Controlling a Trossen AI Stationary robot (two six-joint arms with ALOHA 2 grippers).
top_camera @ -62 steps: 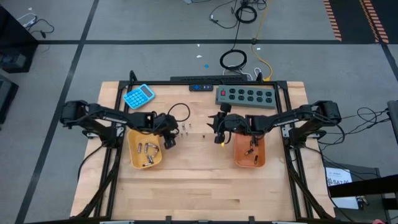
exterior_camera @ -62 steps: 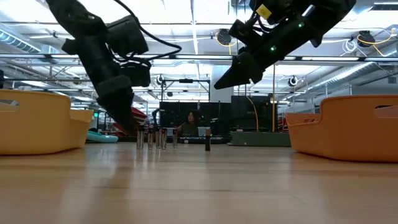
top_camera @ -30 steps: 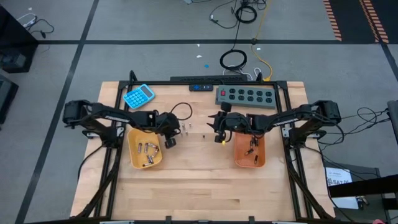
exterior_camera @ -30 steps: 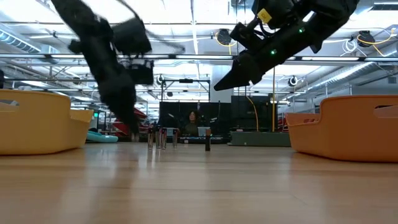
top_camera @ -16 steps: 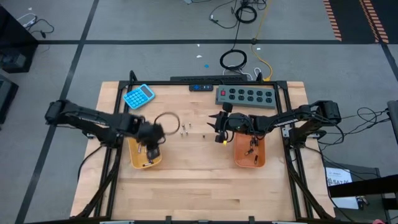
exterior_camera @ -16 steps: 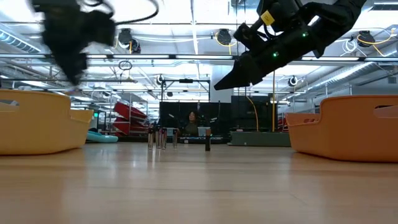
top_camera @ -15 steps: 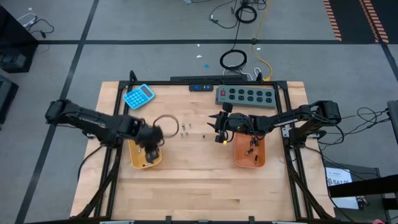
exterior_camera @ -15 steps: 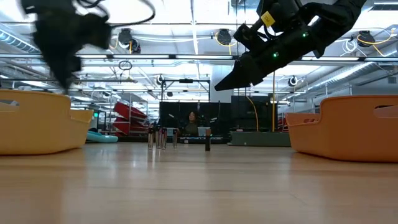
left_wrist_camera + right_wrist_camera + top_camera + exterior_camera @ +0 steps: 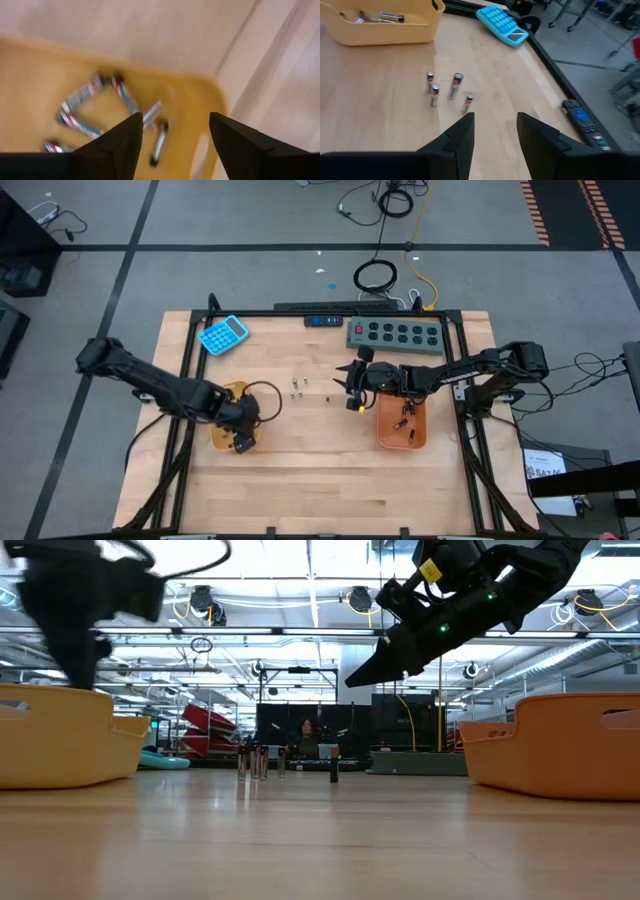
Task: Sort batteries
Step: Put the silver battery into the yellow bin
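Observation:
Several small silvery batteries (image 9: pixel 455 86) stand upright on their ends on the wood between the trays, also in the high view (image 9: pixel 296 388) and the low view (image 9: pixel 260 761); one dark battery (image 9: pixel 334 769) stands a little right of them. More batteries (image 9: pixel 115 102) lie flat in the yellow tray (image 9: pixel 222 393). My left gripper (image 9: pixel 175 145) hovers open over that tray's near right corner, with nothing between its fingers. My right gripper (image 9: pixel 495 130) hangs open above the table, just right of the standing batteries, beside the orange tray (image 9: pixel 402 425), which also holds batteries.
A blue calculator (image 9: pixel 223 334) lies at the far left corner, and a grey power strip (image 9: pixel 394 335) at the far edge. Black frame rails run along the table's sides. Bare wood lies along the near half of the table. A person shows far off in the low view (image 9: pixel 307 737).
My left gripper has swung from the standing batteries toward the table's near left and now hovers over the yellow tray. The leftmost battery of the standing group is gone from its place. My right arm has kept still.

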